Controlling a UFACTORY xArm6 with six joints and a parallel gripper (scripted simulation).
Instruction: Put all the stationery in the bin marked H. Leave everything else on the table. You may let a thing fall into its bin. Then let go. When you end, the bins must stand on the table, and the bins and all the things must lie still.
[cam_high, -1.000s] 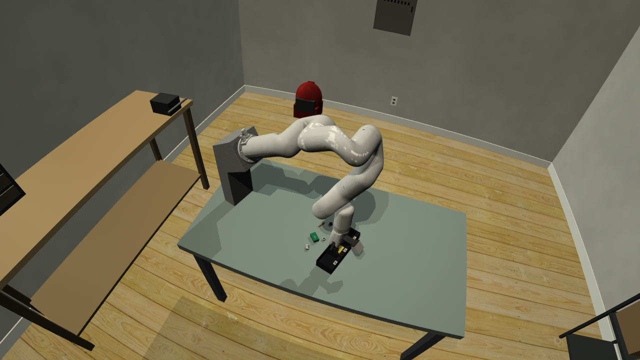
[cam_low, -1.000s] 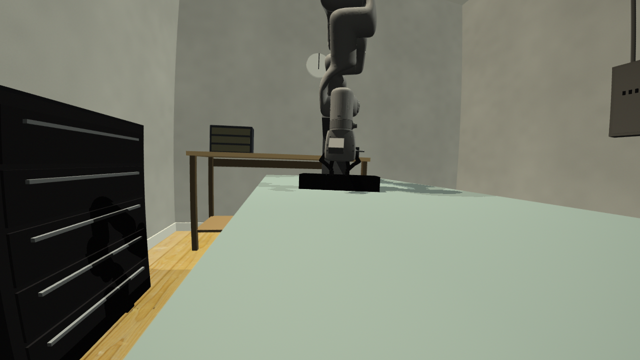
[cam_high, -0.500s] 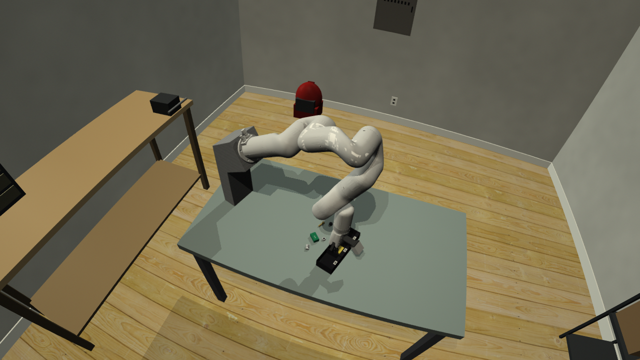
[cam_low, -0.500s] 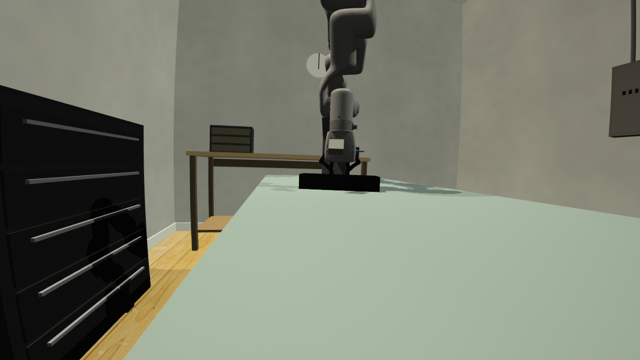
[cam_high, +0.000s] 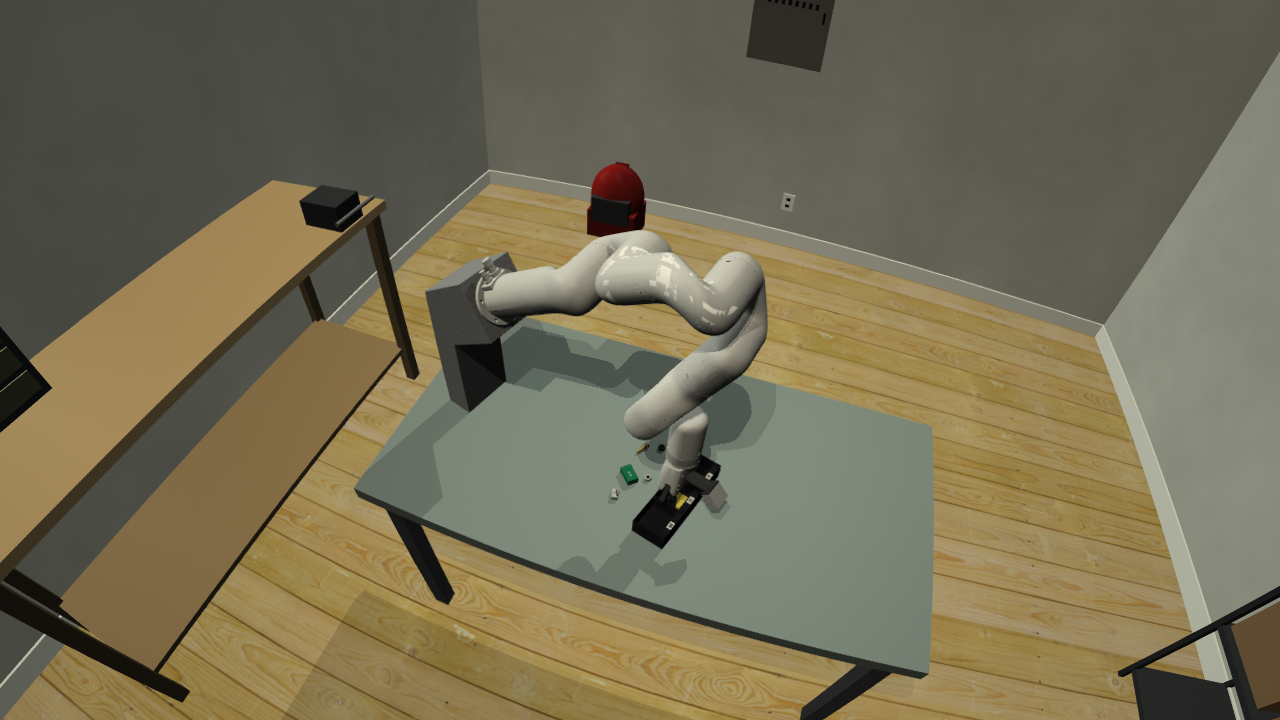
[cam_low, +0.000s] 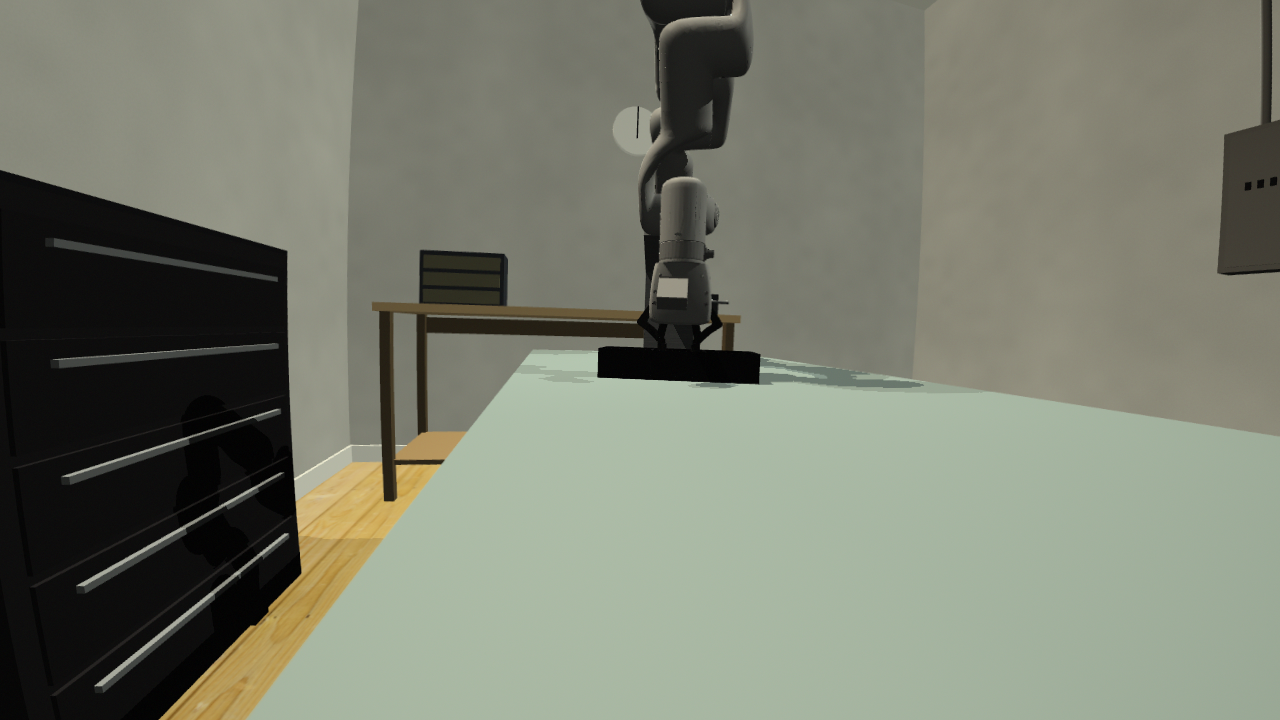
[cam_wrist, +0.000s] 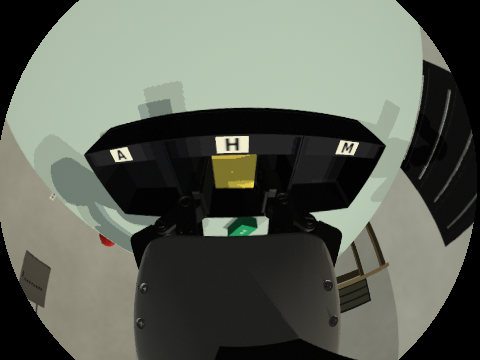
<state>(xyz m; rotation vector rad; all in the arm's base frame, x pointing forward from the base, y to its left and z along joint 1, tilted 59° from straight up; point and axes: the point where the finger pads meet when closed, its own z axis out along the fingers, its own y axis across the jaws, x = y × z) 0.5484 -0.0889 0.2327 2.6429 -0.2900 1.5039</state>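
Observation:
A black row of three bins (cam_high: 673, 512) stands on the grey-green table, labelled A (cam_wrist: 120, 155), H (cam_wrist: 231, 144) and M (cam_wrist: 347, 147) in the wrist view. A yellow block (cam_wrist: 234, 171) lies in the middle bin H, and it also shows in the top view (cam_high: 680, 501). My gripper (cam_wrist: 234, 168) hangs straight over bin H with its fingertips at the bin's rim. The fingers stand a little apart from the block's sides, so the gripper is open. In the exterior view the gripper (cam_low: 680, 342) dips behind the bin wall (cam_low: 678, 364).
A green block (cam_high: 630, 472) (cam_wrist: 240, 227) lies on the table left of the bins and shows under my wrist. A small white piece (cam_high: 614, 493), a brass piece (cam_high: 642, 448) and a small dark piece (cam_high: 660, 447) lie nearby. The arm's grey base block (cam_high: 469, 335) stands at the table's far left corner.

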